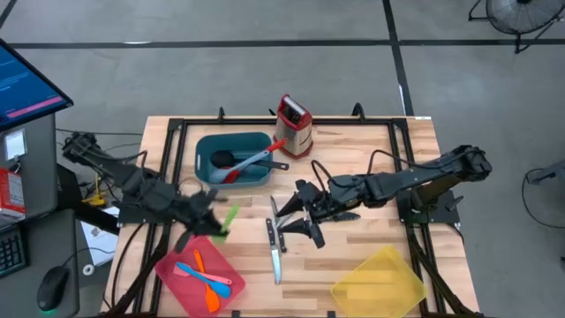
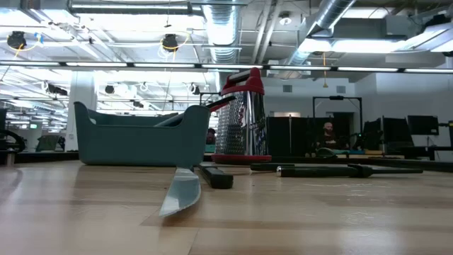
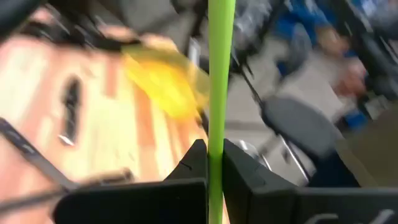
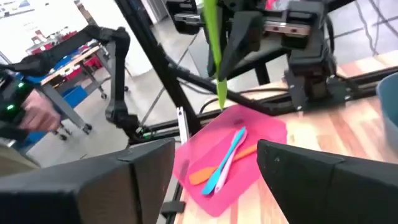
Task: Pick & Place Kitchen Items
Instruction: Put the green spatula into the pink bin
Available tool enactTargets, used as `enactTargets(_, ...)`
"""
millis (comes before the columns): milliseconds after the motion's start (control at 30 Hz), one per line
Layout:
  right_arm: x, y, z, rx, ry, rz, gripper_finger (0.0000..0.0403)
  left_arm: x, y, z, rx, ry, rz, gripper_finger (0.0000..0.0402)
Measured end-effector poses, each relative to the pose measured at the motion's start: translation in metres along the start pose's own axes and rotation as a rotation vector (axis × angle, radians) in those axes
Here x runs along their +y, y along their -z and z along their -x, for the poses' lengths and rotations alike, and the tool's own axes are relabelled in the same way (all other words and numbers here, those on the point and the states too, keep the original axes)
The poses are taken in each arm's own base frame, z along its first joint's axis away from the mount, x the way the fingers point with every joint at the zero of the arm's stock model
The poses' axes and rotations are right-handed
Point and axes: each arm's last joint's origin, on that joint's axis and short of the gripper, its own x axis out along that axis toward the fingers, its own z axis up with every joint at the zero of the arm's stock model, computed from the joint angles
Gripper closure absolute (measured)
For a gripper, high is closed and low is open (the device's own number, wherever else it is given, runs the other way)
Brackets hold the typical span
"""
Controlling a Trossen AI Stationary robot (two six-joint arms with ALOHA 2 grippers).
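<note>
My left gripper (image 1: 212,215) is over the table's left part, by the far edge of the red tray (image 1: 177,283), and is shut on a green plastic utensil (image 1: 229,218). In the tray lie blue (image 1: 205,276), orange (image 1: 205,281) and pink utensils. My right gripper (image 1: 300,219) is open at mid-table, its fingers spread above the black-handled knives (image 1: 274,243) that lie flat on the wood. The teal tray (image 1: 252,140) holds a black ladle (image 1: 221,160), a red spoon and a grey-blue spoon. The low view shows neither gripper plainly. My left gripper pinches the green utensil's flat stem (image 3: 216,158) between its two fingers (image 3: 239,163), and the strip runs on past them. In the right wrist view the utensil (image 4: 213,50) hangs down from the gripper, lifted clear, with its lower end (image 4: 221,99) above the red tray's far edge.
The steel grater with a red top (image 1: 294,125) stands at the table's far edge, just right of the teal tray. A yellow tray (image 1: 380,283) sits at the near right corner. Bare wood lies between the two near trays. A person's hand (image 4: 37,115) shows beyond the table.
</note>
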Motion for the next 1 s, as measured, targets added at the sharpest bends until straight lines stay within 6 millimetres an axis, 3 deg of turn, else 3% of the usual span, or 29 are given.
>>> enactTargets(267,0.0,0.005,-0.001,0.039,0.012,-0.02,0.0182,-0.032,0.046,0.003,0.339,0.101,-0.122,0.0401)
enactTargets(500,-0.001,0.007,-0.002,0.056,0.02,-0.027,0.0189,-0.05,0.081,-0.011,0.595,0.135,-0.157,0.0401)
enactTargets(767,-0.002,0.007,-0.002,0.054,0.027,-0.027,0.0193,-0.059,0.111,-0.036,0.802,0.137,-0.114,0.0401)
enactTargets(1000,-0.002,0.007,-0.002,0.056,0.029,-0.027,0.0196,-0.064,0.127,-0.046,0.894,0.136,-0.12,0.0401)
